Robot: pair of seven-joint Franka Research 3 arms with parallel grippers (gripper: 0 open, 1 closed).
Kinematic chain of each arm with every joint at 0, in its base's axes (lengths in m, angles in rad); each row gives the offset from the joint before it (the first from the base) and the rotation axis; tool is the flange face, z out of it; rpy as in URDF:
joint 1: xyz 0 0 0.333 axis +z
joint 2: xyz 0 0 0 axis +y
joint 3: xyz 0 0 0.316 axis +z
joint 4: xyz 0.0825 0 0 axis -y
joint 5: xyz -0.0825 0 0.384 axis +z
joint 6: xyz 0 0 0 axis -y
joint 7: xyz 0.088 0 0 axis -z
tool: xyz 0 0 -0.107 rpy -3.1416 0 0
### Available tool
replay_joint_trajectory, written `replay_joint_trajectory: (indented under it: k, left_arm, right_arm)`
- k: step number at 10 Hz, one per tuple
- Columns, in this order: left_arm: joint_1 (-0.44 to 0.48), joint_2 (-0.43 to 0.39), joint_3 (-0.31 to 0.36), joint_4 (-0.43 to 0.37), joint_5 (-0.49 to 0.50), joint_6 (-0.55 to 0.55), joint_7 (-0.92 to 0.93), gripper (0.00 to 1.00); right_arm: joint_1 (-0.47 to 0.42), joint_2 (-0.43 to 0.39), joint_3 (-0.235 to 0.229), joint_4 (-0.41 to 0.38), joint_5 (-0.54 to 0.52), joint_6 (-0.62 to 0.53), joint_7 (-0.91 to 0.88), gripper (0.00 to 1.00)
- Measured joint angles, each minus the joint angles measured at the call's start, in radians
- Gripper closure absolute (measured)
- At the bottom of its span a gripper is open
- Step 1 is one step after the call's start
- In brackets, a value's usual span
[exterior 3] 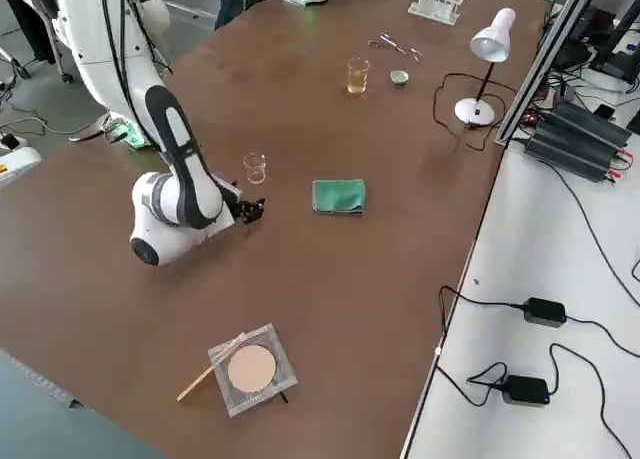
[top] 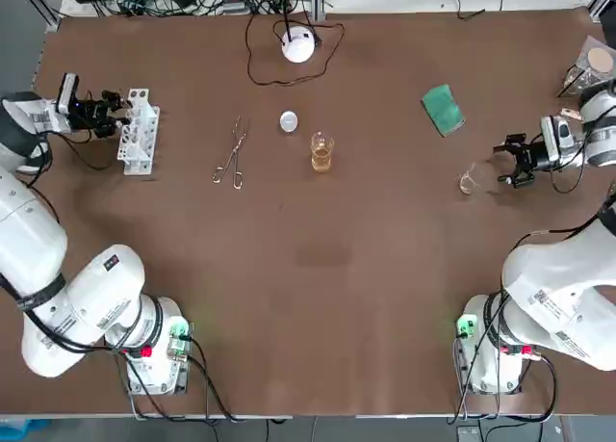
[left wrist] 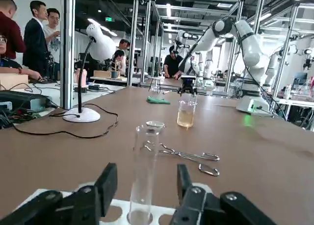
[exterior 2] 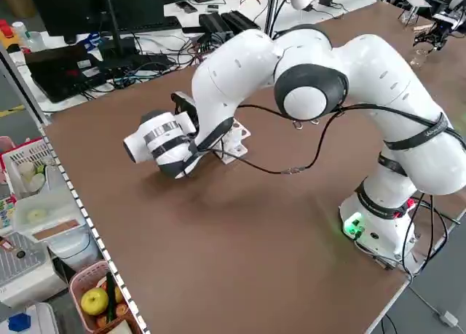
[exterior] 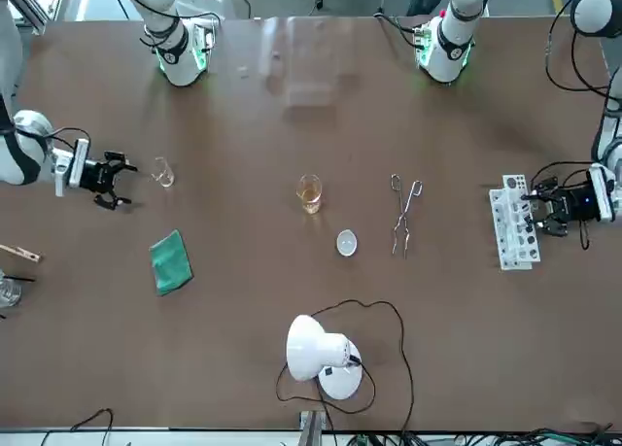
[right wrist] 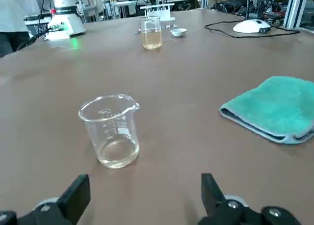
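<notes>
Left gripper [top: 117,113]: held open astride test tube [left wrist: 144,171] in rack [top: 138,134], left of amber beaker [top: 321,153].
Right gripper [top: 510,163]: spread wide beside clear beaker [top: 470,179], right of amber beaker.

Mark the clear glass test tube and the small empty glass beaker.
clear glass test tube [left wrist: 144,173]: left wrist view, middle of its wall.
small empty glass beaker [right wrist: 111,132]: right wrist view, front wall.

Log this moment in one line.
left gripper: open, astride test tube in rack | right gripper: open, facing beaker, apart
</notes>
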Motion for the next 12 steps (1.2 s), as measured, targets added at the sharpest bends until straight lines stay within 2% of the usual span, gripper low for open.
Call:
replay_joint_trajectory:
  k: [4, 8, 12]
  left_arm:
    - [0.0, 0.0, -0.01, -0.009, -0.014, -0.002, 0.0, 0.44]
    - [0.001, 0.001, -0.01, -0.014, -0.014, -0.002, 0.0, 0.57]
    - [0.003, 0.012, -0.01, -0.019, -0.014, -0.002, 0.0, 0.64]
  right_arm:
    - [-0.008, 0.03, 0.014, -0.045, 0.0, -0.008, -0.026, 0.0]
    - [0.004, 0.033, 0.024, -0.061, 0.0, -0.021, -0.038, 0.0]
    - [0.047, 0.041, 0.029, -0.068, 0.0, -0.027, -0.041, 0.0]
